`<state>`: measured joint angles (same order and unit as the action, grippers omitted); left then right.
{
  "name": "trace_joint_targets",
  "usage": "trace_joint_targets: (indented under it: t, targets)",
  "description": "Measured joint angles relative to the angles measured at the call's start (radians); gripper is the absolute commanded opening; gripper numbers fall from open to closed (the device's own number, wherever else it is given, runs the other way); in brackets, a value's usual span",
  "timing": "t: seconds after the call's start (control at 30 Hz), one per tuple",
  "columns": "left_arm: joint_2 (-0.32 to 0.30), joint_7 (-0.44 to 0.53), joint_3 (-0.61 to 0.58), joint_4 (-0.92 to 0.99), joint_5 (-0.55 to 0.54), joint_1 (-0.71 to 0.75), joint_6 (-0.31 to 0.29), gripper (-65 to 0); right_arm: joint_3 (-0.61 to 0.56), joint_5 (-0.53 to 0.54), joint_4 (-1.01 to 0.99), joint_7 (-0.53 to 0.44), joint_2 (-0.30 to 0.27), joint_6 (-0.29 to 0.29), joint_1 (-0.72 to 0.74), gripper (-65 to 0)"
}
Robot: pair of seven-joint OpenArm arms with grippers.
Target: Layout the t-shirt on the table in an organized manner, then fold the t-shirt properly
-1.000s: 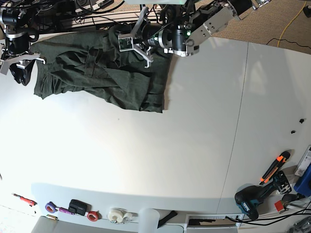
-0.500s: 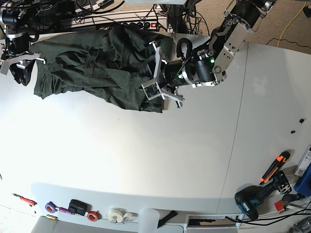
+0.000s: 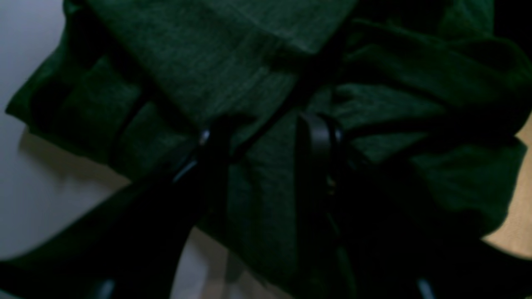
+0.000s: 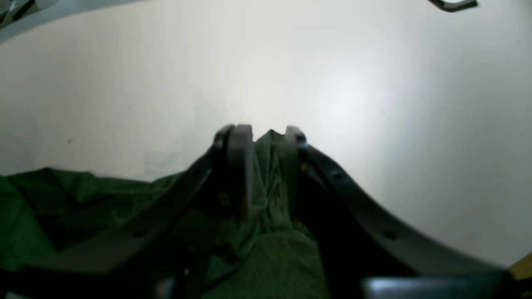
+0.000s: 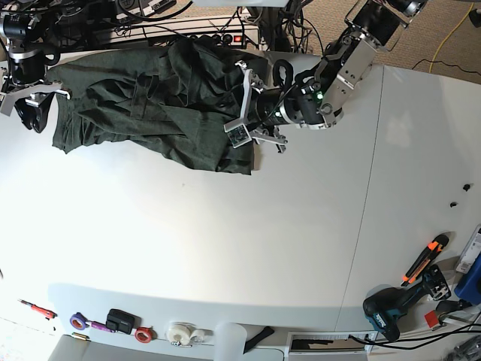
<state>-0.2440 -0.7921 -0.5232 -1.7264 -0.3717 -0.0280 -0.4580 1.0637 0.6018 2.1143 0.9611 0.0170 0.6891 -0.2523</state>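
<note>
A: Where is the soft dark green t-shirt [image 5: 150, 105]?

B: Bunched at the far edge of the big white table [image 5: 248, 241].

A: What are the arms doing?

B: Still spreading it, I think. The right gripper [image 4: 261, 143] holds nothing. The left gripper [image 3: 266, 137] is open over a fold and should close, then pull toward the bare middle.

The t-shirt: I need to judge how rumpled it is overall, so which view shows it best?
The base view: the whole t-shirt lies crumpled on the table. The left wrist view shows only dark close-up folds, the right wrist view only part of the t-shirt.
</note>
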Motion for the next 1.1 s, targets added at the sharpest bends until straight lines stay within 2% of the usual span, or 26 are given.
trace_joint_targets:
  t: [0.1,0.27,0.33,0.4,0.47,0.67,0.73,1.1]
  targets:
    - [0.0,0.0,0.0,0.0,0.05,-0.015,0.03,-38.6,0.0,0.0,0.0,0.0,0.0,0.0,0.0,-50.6]
    - [0.0,0.0,0.001,0.0,0.065,-0.021,0.035,-38.6,0.0,0.0,0.0,0.0,0.0,0.0,0.0,-50.6]
    - [0.0,0.0,0.001,0.0,0.065,-0.02,0.035,-40.9,0.0,0.0,0.0,0.0,0.0,0.0,0.0,-50.6]
    - [0.0,0.0,0.001,0.0,0.061,-0.02,0.035,-50.3,0.0,0.0,0.0,0.0,0.0,0.0,0.0,-50.6]
    - [0.0,0.006,0.001,0.0,0.04,-0.02,0.035,-65.0,0.0,0.0,0.0,0.0,0.0,0.0,0.0,-50.6]
    - [0.011,0.084,0.0,0.0,0.022,-0.021,0.035,-65.0,0.0,0.0,0.0,0.0,0.0,0.0,0.0,-50.6]
    - [0.025,0.094,0.001,0.0,0.023,-0.023,0.018,-65.0,0.0,0.0,0.0,0.0,0.0,0.0,0.0,-50.6]
    - [0.167,0.14,0.001,0.03,0.027,-0.082,0.017,-65.0,0.0,0.02,0.0,0.0,0.0,0.0,0.0,-50.6]
